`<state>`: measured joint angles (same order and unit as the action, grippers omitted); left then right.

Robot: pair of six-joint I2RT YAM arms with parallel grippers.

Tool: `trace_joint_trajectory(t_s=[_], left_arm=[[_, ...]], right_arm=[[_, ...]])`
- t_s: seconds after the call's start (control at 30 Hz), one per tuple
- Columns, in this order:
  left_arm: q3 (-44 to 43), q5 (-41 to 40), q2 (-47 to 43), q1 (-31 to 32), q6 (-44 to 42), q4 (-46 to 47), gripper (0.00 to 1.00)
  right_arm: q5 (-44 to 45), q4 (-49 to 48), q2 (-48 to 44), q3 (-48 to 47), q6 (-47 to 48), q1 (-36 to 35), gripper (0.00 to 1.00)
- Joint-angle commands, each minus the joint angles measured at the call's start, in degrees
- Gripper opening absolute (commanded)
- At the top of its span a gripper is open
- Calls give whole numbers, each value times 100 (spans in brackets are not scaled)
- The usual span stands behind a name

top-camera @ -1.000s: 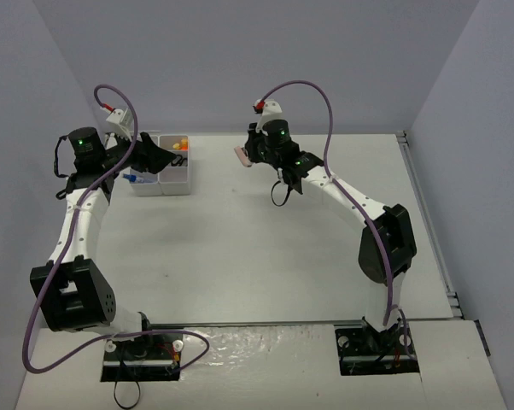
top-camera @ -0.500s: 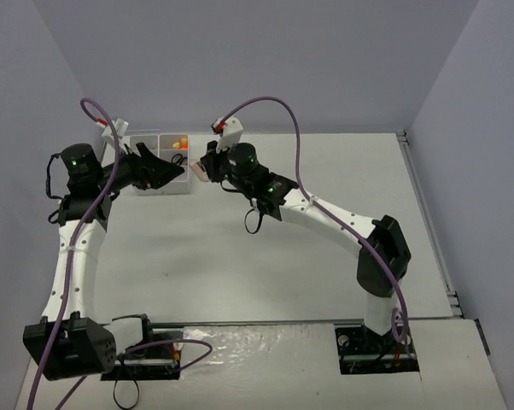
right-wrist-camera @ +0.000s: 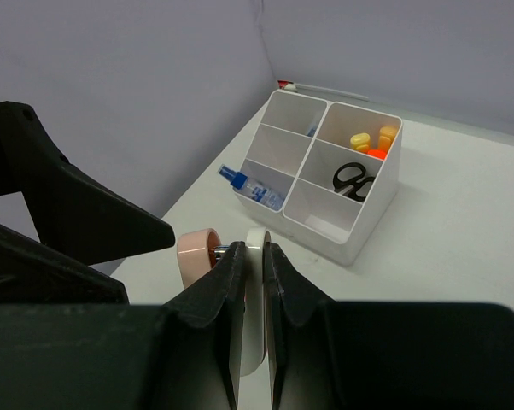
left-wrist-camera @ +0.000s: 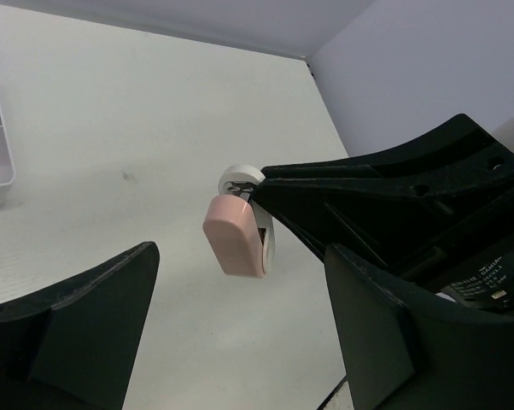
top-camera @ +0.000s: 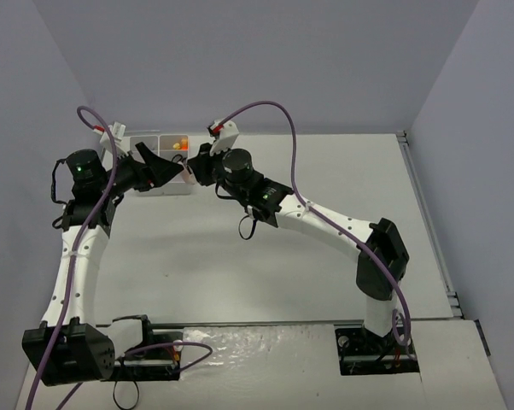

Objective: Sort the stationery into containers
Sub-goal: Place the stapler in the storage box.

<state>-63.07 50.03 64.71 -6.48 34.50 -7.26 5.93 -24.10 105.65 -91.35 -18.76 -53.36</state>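
My right gripper is shut on the white side of a pink piece, holding it in the air just right of the containers, a white six-compartment tray. My left gripper stands open facing it. The pink piece hangs ahead of the gap between the left fingers and touches neither. From above, the left gripper and the right gripper meet at the tray's right front corner. In the tray lie black scissors, orange and yellow items and a blue-capped bottle.
The tray stands at the table's far left, close to the left wall. The right arm stretches across the middle of the table. A purple cable loops above the right wrist.
The right arm has swung left with the pink piece, from mid-table to the tray's corner. The left gripper has stayed over the tray and turned toward the piece.
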Motion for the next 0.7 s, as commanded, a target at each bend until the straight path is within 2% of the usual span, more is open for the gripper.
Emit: trace_joint_trajectory(t_s=[0.0,0.07,0.37,0.67], left_arm=[[-198,-81,-116,-2,31,358,67],[-223,-73,-108,-2,56,366,61],[-196,-46,-50,-2,139,454,58],[-253,-152,62,-2,154,463,42]], right_arm=[[-127,-799,-184,-323,-244,-51,0],[-161,-849,-134,-364,-327,-51,0],[-362,-1017,-4,-411,-525,-60,0],[-525,-1053,123,-433,-630,-78,0]])
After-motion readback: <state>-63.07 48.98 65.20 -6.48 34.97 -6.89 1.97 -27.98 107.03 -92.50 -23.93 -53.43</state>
